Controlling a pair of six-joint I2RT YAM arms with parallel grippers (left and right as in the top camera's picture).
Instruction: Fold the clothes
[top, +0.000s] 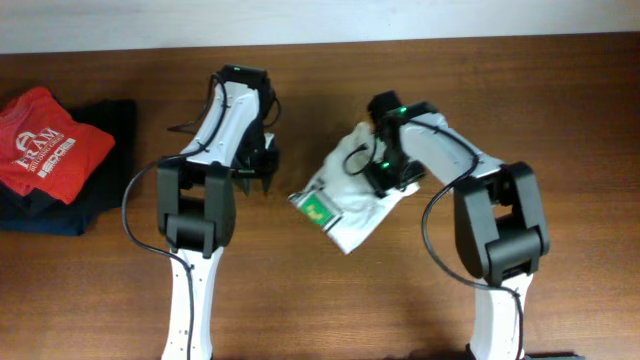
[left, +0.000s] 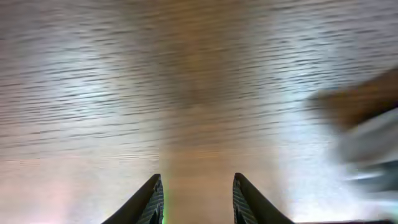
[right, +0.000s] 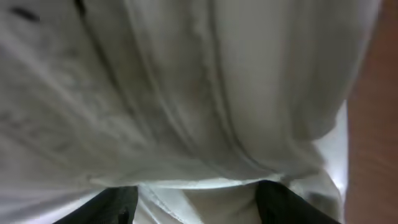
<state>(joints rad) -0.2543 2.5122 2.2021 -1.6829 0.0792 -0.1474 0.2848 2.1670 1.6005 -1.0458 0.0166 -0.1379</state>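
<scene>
The white T-shirt (top: 352, 210) lies in a wrinkly folded bundle at the table's middle, with its small green-and-dark print (top: 316, 210) at the left front corner. My right gripper (top: 383, 170) is down on the shirt's back part. In the right wrist view its fingers (right: 198, 193) are spread wide, with a fold of white fabric (right: 186, 93) lying across and between them. My left gripper (top: 258, 178) is just left of the shirt, apart from it. In the left wrist view it is open and empty (left: 198, 186) over bare wood, and a blurred white shape (left: 367, 149) shows at the right edge.
A red shirt with white lettering (top: 45, 140) lies on a dark folded garment (top: 100, 175) at the far left of the brown wooden table (top: 560, 80). The table's back edge runs along the top of the overhead view.
</scene>
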